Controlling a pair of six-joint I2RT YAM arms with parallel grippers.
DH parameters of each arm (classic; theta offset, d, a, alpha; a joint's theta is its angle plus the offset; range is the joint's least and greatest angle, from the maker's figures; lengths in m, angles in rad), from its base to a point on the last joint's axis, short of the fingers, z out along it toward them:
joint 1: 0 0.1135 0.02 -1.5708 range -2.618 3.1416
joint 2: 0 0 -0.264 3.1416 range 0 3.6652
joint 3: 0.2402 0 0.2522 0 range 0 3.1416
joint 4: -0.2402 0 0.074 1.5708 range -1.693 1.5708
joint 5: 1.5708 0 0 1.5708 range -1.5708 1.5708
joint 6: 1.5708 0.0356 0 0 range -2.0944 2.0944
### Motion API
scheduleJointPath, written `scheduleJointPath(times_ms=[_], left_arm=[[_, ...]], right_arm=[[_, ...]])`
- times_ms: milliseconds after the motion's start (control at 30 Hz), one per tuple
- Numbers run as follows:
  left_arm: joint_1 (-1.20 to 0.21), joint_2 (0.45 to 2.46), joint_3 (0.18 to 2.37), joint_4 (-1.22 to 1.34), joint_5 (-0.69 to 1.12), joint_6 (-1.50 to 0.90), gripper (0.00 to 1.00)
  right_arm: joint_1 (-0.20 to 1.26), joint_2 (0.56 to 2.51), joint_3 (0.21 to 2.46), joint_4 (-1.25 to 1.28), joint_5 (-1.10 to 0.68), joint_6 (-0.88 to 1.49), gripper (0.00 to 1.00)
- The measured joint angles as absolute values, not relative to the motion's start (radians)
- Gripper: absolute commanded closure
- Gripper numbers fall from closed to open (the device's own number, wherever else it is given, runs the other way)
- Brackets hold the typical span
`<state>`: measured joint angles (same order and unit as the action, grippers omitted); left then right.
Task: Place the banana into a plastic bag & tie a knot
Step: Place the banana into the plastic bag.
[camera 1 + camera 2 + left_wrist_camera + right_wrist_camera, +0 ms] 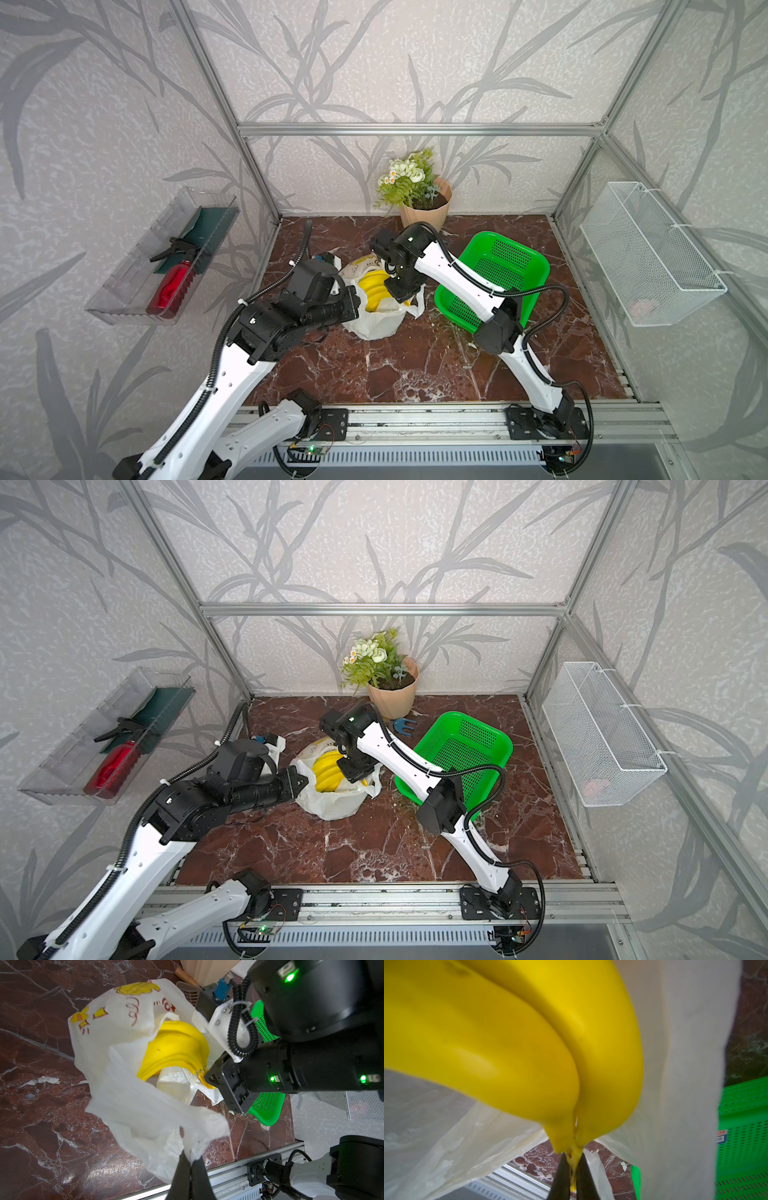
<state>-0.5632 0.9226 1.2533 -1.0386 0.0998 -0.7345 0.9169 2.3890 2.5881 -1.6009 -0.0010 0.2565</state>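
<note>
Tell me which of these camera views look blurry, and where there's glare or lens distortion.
Right wrist view: the banana fills the frame, soft and out of focus, and the bag beside it is smeared. Left wrist view: mostly sharp, with glare on the table and blooming green lights. Both top views: sharp and evenly lit, though the frame posts splay outward from the wide lens.

Yellow banana (pixel 176 1047), white plastic bag (pixel 124 1095) (yellow, pinkish prints), green basket (pixel 498 266)

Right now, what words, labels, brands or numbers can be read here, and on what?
No text reads clearly.
Sticker on the green basket: red and blue print, too blurred to read.
Red marks on the plastic bag: cartoon squiggles, not legible words.
</note>
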Motion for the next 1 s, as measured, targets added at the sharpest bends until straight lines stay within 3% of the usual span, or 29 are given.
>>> scheduleJointPath(times_ms=[233, 400, 533, 767, 1000], left_arm=[[-0.563, 0.927, 1.252, -1.012, 0.115, -0.736, 1.0], [-0.563, 0.927, 1.246, -0.988, 0.124, -0.739, 1.0], [-0.563, 0.927, 1.247, -0.986, 0.121, -0.745, 1.0], [-0.563, 0.926, 1.248, -0.986, 0.096, -0.756, 1.0], [-0.563, 0.926, 1.248, -0.986, 0.081, -0.76, 1.0]], right_arm=[[0.937, 2.403, 2.653, -1.601, 0.017, 0.253, 1.0], [0.934, 2.454, 2.844, -1.6, -0.003, 0.259, 0.63], [0.922, 2.429, 2.836, -1.6, -0.024, 0.258, 0.45], [0.9, 2.16, 2.528, -1.549, -0.013, 0.245, 0.38], [0.892, 1.574, 1.735, -1.201, -0.006, 0.25, 0.37]])
